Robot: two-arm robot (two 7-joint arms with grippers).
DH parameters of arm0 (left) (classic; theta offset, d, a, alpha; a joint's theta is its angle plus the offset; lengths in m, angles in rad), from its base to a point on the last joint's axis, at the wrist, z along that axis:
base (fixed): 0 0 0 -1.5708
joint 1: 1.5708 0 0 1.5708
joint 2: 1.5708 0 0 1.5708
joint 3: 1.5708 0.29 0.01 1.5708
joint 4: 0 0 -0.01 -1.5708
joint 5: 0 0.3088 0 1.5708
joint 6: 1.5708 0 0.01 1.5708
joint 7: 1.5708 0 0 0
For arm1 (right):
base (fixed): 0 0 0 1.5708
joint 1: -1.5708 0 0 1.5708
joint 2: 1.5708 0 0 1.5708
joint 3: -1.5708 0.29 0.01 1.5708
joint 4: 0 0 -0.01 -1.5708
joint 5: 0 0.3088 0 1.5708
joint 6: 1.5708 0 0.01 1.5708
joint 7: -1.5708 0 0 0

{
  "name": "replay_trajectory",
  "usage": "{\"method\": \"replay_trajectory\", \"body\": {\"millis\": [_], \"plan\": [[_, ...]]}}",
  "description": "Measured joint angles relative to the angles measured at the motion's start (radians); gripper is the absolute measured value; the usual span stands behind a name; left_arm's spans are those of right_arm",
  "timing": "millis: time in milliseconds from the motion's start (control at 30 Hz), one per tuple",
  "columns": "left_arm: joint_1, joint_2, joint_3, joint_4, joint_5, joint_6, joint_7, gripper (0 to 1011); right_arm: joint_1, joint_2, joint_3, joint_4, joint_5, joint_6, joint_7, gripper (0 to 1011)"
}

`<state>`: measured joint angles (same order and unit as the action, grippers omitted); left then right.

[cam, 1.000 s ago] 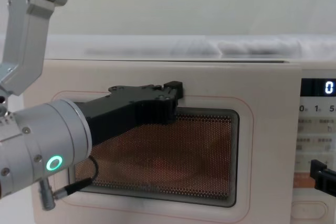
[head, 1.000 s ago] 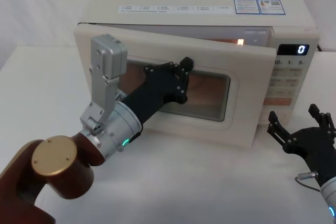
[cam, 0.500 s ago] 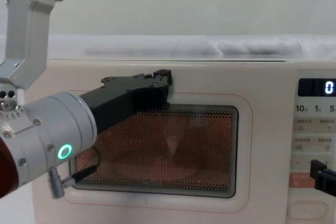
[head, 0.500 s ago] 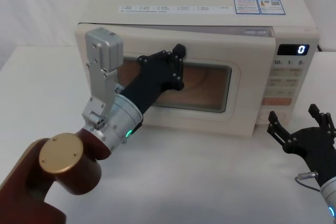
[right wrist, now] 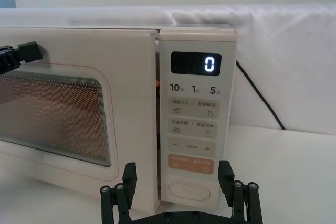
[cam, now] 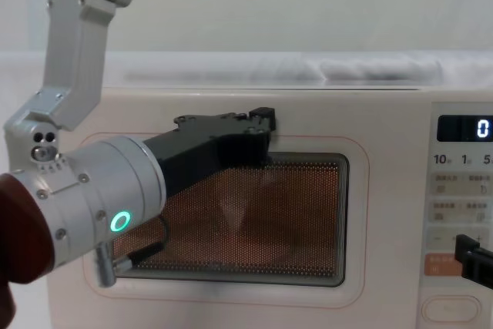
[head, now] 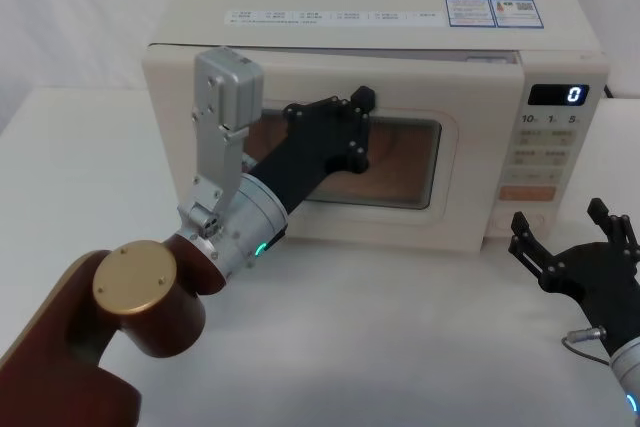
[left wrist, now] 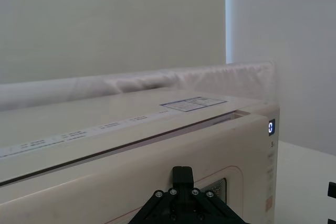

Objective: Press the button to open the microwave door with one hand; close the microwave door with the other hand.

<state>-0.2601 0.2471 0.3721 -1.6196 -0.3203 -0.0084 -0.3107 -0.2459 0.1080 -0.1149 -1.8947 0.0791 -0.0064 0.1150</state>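
Pressing flat against the microwave door (head: 300, 157), the left gripper (head: 355, 132) touches the panel at the window's upper edge; whether its jaws are parted or closed cannot be told. The door sits slightly ajar from the oven front. The right gripper (head: 575, 247) hovers above the bench (head: 400, 347), jaws spread wide and empty, with the button (right wrist: 188, 191) just beyond them, apart.
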Motion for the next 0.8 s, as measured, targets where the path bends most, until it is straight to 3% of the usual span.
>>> {"method": "replay_trajectory", "body": {"millis": [800], "plan": [[-0.051,-0.021,0.015,0.059,0.018,0.002,-0.021,0,0.0,0.0,0.0,0.0,0.0,0.0,0.0,1002]]}}
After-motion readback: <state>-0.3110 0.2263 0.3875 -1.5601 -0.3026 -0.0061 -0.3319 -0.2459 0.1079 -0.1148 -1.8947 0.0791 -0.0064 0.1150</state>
